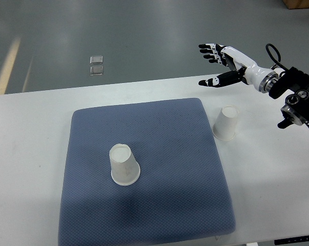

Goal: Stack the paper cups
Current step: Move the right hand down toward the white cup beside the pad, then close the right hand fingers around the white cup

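Top view: both paper cups [124, 165] stand inverted, axes vertical.

Two paper cups [125, 165] [226, 123], one blue mat [159, 133], one white table [26, 154], one robot hand [222, 62].

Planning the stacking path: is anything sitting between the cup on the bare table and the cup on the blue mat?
Nothing visible. Between the cup off the mat and the cup on the mat lies only bare blue mat. The right hand, open, hovers above the table's far edge.
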You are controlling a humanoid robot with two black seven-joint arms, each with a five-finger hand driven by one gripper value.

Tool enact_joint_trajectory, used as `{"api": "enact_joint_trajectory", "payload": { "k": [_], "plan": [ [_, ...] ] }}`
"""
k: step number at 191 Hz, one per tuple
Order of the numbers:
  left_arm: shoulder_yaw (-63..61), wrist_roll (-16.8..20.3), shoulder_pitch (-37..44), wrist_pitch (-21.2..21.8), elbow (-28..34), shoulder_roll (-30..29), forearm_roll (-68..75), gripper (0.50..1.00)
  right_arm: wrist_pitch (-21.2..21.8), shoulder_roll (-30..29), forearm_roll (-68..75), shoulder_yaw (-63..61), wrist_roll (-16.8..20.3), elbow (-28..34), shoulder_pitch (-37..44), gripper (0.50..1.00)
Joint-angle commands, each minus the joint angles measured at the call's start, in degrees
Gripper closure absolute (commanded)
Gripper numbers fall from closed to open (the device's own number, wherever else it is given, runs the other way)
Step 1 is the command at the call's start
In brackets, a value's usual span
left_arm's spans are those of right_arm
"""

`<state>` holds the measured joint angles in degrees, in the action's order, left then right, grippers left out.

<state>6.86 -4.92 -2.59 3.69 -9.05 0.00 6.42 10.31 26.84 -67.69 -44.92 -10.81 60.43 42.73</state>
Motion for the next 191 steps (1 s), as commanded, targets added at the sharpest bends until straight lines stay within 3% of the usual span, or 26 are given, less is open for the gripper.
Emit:
{"api": "enact_joint_trajectory", "payload": {
  "k": [1,42,84,134,191],
  "plan": [
    [-0.01,-0.01,0.04,0.0,0.0,0.0,-0.01,0.5,0.67,3.31,-5.26,4.84,-1.76,0.83,2.18,0.581],
    [-0.01,-0.01,0.04,0.0,0.0,0.0,-0.01,0.5,2.87,7.35,-16.07,12.75,-4.57,2.94,4.82,0.581],
    [-0.01,-0.01,-0.05,0.0,0.0,0.0,-0.01,0.5,6.74,7.7,-20.99,14.34,-4.57,3.91,4.73,0.581],
    [-0.01,-0.01,0.04,0.0,0.0,0.0,-0.01,0.5,6.21,7.79,-30.92,15.22,-5.1,2.59,4.64,0.581],
    [-0.01,-0.01,-0.05,0.0,0.0,0.0,-0.01,0.5,3.84,6.91,-32.42,17.5,-5.28,-2.24,5.08,0.583]
  ]
}}
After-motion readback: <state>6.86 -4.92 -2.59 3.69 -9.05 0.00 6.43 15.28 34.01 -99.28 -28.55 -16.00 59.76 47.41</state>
